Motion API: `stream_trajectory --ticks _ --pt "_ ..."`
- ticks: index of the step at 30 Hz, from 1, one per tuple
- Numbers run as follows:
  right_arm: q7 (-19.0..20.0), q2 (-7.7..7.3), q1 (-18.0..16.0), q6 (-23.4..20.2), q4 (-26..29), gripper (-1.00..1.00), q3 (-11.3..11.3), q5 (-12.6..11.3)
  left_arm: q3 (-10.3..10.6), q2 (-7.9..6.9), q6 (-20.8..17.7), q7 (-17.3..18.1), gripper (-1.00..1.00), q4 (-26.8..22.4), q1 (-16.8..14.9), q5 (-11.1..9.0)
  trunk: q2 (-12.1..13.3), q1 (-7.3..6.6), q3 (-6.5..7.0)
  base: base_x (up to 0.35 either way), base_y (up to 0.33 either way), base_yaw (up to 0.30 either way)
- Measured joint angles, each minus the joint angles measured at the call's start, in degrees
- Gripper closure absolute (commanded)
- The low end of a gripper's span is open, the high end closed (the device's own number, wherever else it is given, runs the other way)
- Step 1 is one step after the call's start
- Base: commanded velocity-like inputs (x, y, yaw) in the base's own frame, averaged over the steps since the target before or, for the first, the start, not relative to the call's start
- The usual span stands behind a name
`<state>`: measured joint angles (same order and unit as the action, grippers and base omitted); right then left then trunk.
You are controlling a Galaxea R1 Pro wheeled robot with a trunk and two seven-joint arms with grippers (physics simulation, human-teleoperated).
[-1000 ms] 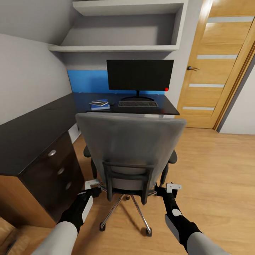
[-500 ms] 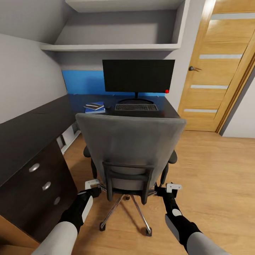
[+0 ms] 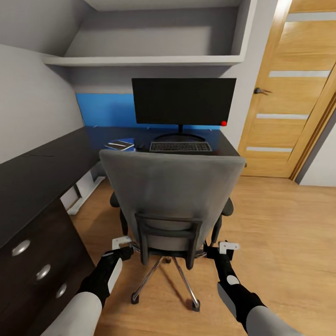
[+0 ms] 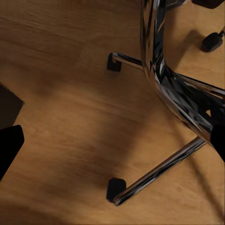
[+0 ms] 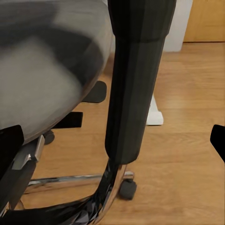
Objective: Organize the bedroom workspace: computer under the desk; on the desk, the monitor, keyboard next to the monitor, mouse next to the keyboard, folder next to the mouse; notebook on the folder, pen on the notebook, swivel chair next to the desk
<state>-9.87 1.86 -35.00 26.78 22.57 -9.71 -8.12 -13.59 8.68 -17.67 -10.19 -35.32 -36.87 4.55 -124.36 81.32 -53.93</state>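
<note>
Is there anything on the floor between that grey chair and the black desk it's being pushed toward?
Nothing visible: bare wood floor lies between the swivel chair and the desk. The chair's back hides the floor just ahead of its seat.

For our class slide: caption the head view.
Both pincers at a grey chair, facing a black desk with monitor.

Swivel chair (image 3: 171,196) seen from behind, its grey back facing the camera, on the wood floor (image 3: 280,233). Left hand (image 3: 122,247) and right hand (image 3: 223,248) sit at either side of the seat frame (contact and finger spread hard to judge). Beyond the chair, black tabletop (image 3: 46,163) carries the monitor (image 3: 183,101), with the keyboard (image 3: 180,147) just in front of it. Left of the keyboard: mouse (image 3: 139,146), then blue folder (image 3: 117,145) with notebook (image 3: 122,143) on top. Wood door (image 3: 294,102) at right.
</note>
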Motion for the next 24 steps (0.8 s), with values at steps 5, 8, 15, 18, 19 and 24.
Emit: stream_trajectory --ticks 5,8,15,18,19,24 --pt "-0.02 0.00 0.00 0.00 -0.01 -1.00 0.01 0.03 0.01 0.00 -0.06 0.00 -1.00 0.00 0.00 0.01 0.00 0.00 0.00 0.322 0.000 0.000" --pt "0.00 0.00 0.00 0.00 -0.01 -1.00 -0.02 0.05 0.00 0.00 -0.09 -0.01 -1.00 0.00 0.00 0.02 0.00 0.00 0.00 0.273 0.000 0.000" --pt "0.19 0.03 -0.02 -0.11 0.06 -1.00 -0.26 0.62 0.10 0.02 0.00 0.11 -1.00 0.01 -0.02 -0.38 0.00 0.05 0.01 -0.059 0.000 0.000" --pt "0.16 0.03 -0.02 -0.11 0.06 -1.00 -0.24 0.60 0.07 -0.04 -0.02 0.16 -1.00 0.01 -0.02 -0.40 0.00 0.06 0.01 -0.303 0.000 0.000" --pt "0.15 0.03 -0.02 -0.11 0.06 -1.00 -0.23 0.59 0.07 -0.05 -0.02 0.17 -1.00 0.01 -0.02 -0.40 0.00 0.07 0.01 -0.331 0.000 0.000" --pt "0.12 -0.02 0.05 -0.11 0.01 -1.00 -0.18 0.54 0.07 -0.91 -0.03 0.17 -1.00 0.24 -0.02 -0.32 0.00 0.07 0.01 -0.335 0.000 0.000"
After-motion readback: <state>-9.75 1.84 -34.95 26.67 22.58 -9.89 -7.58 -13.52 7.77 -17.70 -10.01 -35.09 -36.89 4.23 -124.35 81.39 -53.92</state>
